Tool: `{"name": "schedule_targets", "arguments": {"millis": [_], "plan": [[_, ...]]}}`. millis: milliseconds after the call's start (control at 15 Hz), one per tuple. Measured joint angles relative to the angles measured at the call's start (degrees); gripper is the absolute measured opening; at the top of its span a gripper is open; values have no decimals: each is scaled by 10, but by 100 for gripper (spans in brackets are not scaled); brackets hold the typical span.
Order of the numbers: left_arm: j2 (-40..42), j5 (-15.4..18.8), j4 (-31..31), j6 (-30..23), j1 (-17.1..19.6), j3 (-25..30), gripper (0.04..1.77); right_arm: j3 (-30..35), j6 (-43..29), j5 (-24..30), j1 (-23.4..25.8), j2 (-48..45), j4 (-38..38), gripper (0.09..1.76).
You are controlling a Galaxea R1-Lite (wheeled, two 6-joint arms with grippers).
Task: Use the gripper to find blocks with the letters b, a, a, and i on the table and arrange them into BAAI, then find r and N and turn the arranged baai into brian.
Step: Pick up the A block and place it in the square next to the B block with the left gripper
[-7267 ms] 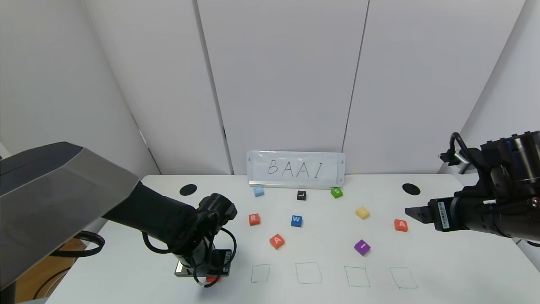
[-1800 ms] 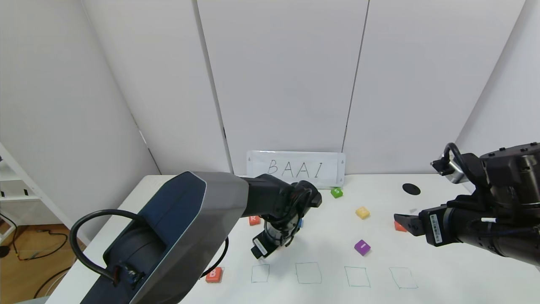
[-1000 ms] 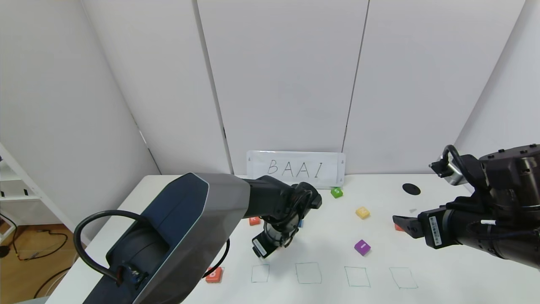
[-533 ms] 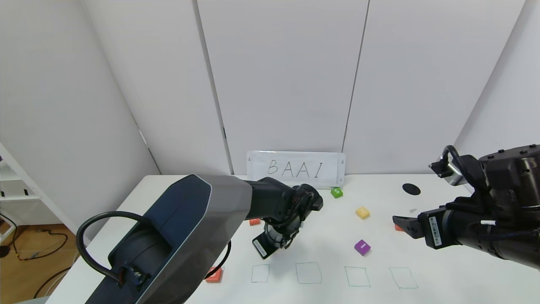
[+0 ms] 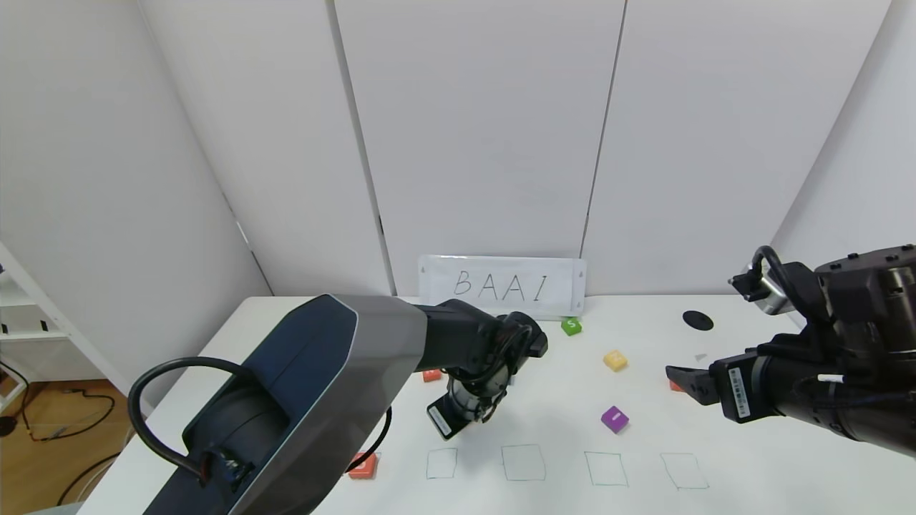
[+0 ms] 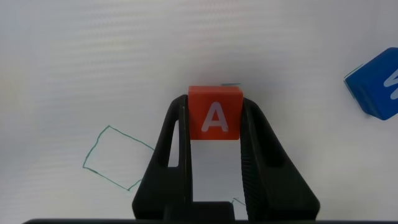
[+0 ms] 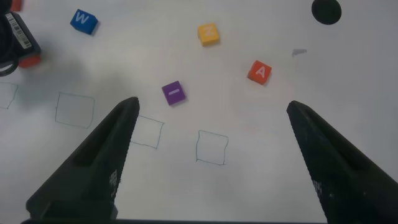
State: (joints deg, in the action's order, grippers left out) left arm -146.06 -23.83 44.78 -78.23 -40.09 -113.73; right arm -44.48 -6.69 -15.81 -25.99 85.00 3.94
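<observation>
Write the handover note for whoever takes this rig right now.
Left claw: shut on one A block, held over the table behind the drawn squares.
Right claw: open, hovering at the right side.
B block: left of the first square, not inside it.
Second A block, purple I block and R block: loose on the table.
Done: nothing placed in a square.
Left: fill all four squares with BAAI, then rework to BRIAN.

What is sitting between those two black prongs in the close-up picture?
An orange A block sits between the left tool's prongs, as the left wrist view shows.
</observation>
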Motion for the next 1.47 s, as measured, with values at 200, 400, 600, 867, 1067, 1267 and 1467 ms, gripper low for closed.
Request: {"name": "schedule_targets", "arguments": {"millis": [200, 400, 600, 867, 1067, 1267, 1467], "plan": [[18, 4, 15, 16, -2, 4, 50, 0, 0, 0, 0, -5, 0, 171], [47, 7, 40, 46, -11, 12, 50, -1, 0, 0, 0, -12, 0, 171], [79, 13, 38, 119, -16, 48, 50, -1, -1, 1, 0, -22, 0, 171], [127, 43, -28, 209, -23, 135, 50, -2, -1, 1, 0, -32, 0, 171], [160, 47, -73, 274, -29, 205, 50, -2, -1, 1, 0, -35, 0, 171], [177, 46, -81, 309, -30, 245, 50, -2, -1, 1, 0, -36, 0, 171], [192, 50, -105, 350, -24, 275, 50, -2, -1, 1, 0, -37, -1, 171]]}}
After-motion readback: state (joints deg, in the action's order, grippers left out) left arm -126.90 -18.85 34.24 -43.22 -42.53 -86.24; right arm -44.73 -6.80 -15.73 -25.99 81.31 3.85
